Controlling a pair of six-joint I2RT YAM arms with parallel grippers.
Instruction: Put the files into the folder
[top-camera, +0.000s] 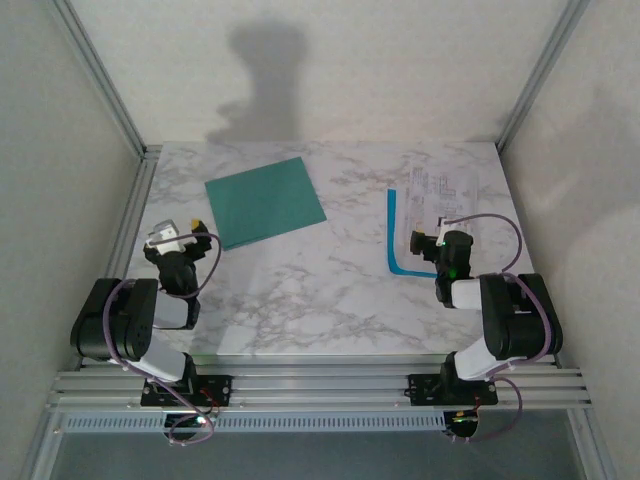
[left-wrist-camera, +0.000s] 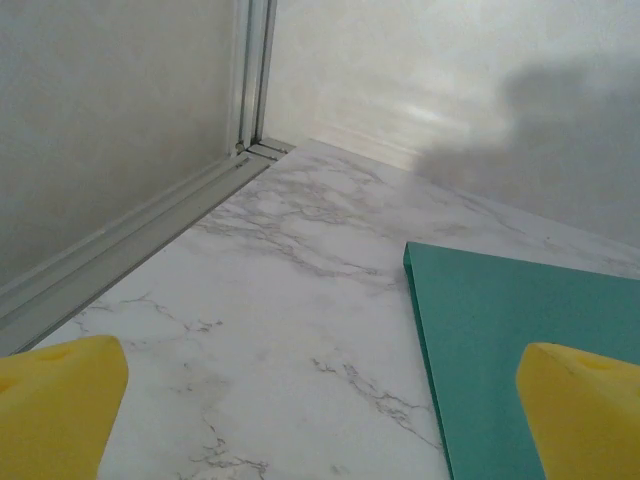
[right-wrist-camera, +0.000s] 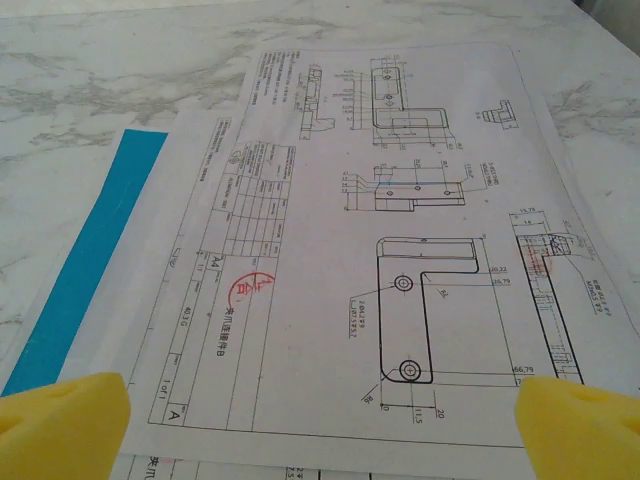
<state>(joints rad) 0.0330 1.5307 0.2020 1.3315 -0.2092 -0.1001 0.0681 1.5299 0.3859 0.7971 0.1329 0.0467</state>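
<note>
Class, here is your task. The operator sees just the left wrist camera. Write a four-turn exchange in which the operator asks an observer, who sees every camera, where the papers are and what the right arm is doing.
Operator: I can see one corner of the green folder on the table. Where are the papers?
Observer: The papers lie on the right side of the table, well apart from the green folder.
Operator: And the right gripper?
Observer: The right gripper is open above the near edge of the papers, holding nothing.
</note>
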